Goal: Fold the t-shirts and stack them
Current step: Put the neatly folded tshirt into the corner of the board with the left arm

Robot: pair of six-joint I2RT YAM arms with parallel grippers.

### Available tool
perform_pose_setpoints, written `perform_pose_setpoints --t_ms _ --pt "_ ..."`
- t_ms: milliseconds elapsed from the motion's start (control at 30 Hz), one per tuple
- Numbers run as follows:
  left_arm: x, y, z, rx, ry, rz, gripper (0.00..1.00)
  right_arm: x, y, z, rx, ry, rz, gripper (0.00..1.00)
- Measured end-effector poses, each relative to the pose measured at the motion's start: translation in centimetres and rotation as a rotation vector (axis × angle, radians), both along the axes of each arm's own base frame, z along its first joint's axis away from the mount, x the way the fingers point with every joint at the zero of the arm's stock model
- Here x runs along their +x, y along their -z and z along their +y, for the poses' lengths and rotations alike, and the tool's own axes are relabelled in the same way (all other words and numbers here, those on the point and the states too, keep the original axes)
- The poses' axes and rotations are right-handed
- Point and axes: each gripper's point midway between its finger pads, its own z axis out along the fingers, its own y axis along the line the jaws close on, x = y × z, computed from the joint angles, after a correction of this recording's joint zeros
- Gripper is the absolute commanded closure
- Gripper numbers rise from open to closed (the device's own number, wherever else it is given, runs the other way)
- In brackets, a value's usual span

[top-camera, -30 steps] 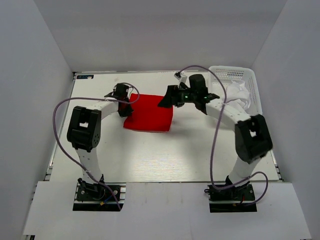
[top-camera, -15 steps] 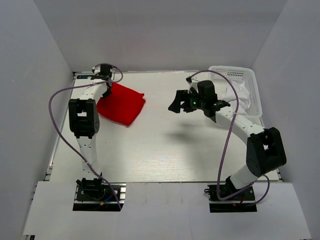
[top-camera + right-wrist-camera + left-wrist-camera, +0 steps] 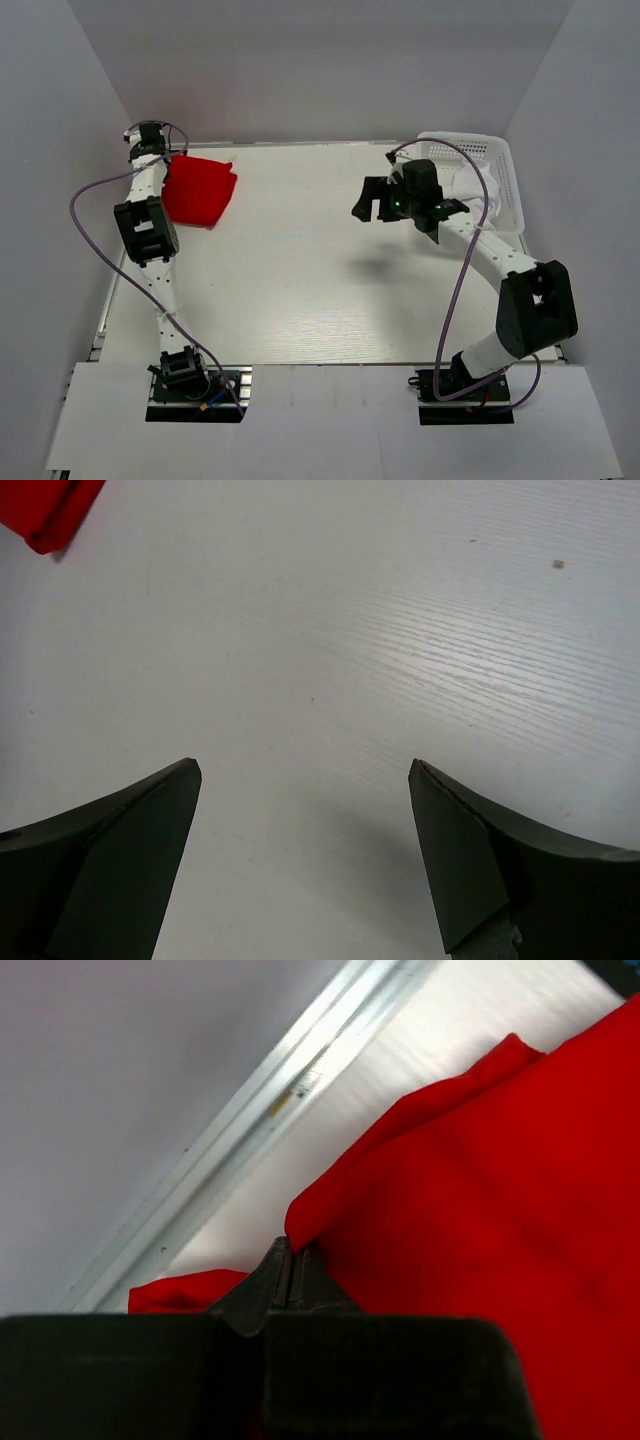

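Note:
The folded bright red t-shirt (image 3: 198, 188) lies at the far left corner of the table, close to the metal edge rail (image 3: 250, 1125). My left gripper (image 3: 165, 165) is shut on the red t-shirt's (image 3: 480, 1210) folded edge, the cloth pinched at the fingertips (image 3: 292, 1260). A white t-shirt (image 3: 478, 188) lies crumpled in the white basket (image 3: 498, 150) at the far right. Over the table just left of the basket, my right gripper (image 3: 372, 200) hangs open and empty. In its wrist view the gripper (image 3: 305, 770) shows bare table between its fingers, and a corner of the red t-shirt (image 3: 45, 510) sits at top left.
Grey walls close in on the table's left, back and right. The white lattice basket stands at the far right corner. Purple cables loop off both arms. The tabletop (image 3: 300, 280) is white and wood-grained.
My left gripper has dragged the red t-shirt from the table's far middle to the far left corner. The right arm has drawn back rightward, its gripper staying open.

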Motion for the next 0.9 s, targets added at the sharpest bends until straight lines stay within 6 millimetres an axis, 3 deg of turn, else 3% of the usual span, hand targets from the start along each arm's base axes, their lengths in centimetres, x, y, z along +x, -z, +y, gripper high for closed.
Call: perform_pose_setpoints --t_ms 267,400,467,500,533,567,600,633,700,900 --pt "-1.7 1.9 4.0 -0.076 -0.113 -0.039 1.00 1.1 -1.1 -0.6 -0.013 0.031 -0.038 0.10" --pt "-1.9 2.5 4.2 -0.101 -0.133 -0.061 0.99 1.2 -0.7 -0.4 -0.024 0.006 -0.042 0.10" --pt "-1.7 2.2 4.1 -0.112 -0.134 -0.076 0.73 1.3 -0.3 -0.4 -0.033 -0.004 -0.037 0.10" --pt "-1.6 2.1 3.9 -0.121 -0.134 -0.083 0.41 1.3 -0.1 -0.3 -0.034 -0.012 -0.035 0.10" --pt "-1.5 2.0 3.7 -0.131 -0.128 -0.088 0.33 1.2 0.0 -0.2 -0.034 -0.019 -0.033 0.10" --pt "-1.5 2.0 3.5 -0.144 -0.127 -0.096 0.07 1.1 0.0 -0.1 -0.033 -0.030 -0.034 0.10" --pt "-1.5 1.7 3.2 -0.157 -0.121 -0.100 0.07 1.1 0.0 -0.1 -0.033 -0.034 -0.035 0.10" --pt "-1.5 1.5 2.8 -0.178 -0.117 -0.112 0.00 1.1 -0.1 0.0 -0.034 -0.045 -0.039 0.10" --pt "-1.8 0.5 2.0 -0.207 -0.102 -0.127 0.00 0.9 -0.1 0.2 -0.034 -0.064 -0.045 0.10" --pt "-3.2 -5.0 -1.8 -0.247 -0.057 -0.229 0.00 0.5 -0.9 1.3 0.005 -0.135 -0.065 0.10"
